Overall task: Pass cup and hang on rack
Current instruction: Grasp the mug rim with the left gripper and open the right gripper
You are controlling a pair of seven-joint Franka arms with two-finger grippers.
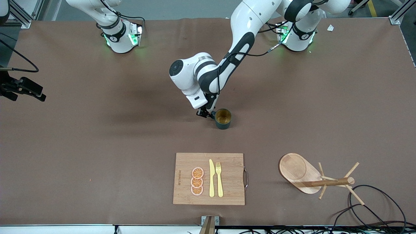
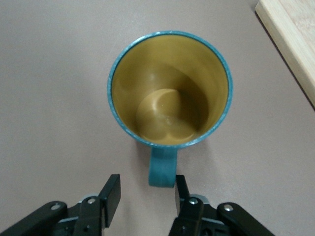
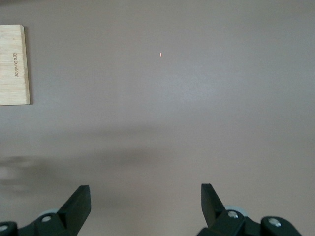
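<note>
The right gripper (image 1: pixel 24 89) waits at the right arm's edge of the tabletop (image 1: pixel 97 146), over bare surface, its fingers spread wide and holding nothing.

The cup (image 1: pixel 223 118) stands upright near the centre of the tabletop, mouth up, farther from the front camera than the cutting board (image 1: pixel 227 162).

The left gripper (image 2: pixel 146 194) is at the cup's handle (image 2: pixel 162 167). Its fingers (image 2: pixel 110 194) stand partly apart, one on each side of the handle; one looks to touch it, the other is clear. No grip is made yet.

The handle projects straight toward the left gripper, so closing the fingers should clamp it.

The rack (image 1: pixel 312 178) stands upright on its base near the table edge closest to the front camera, toward the left arm's end, post vertical.
</note>
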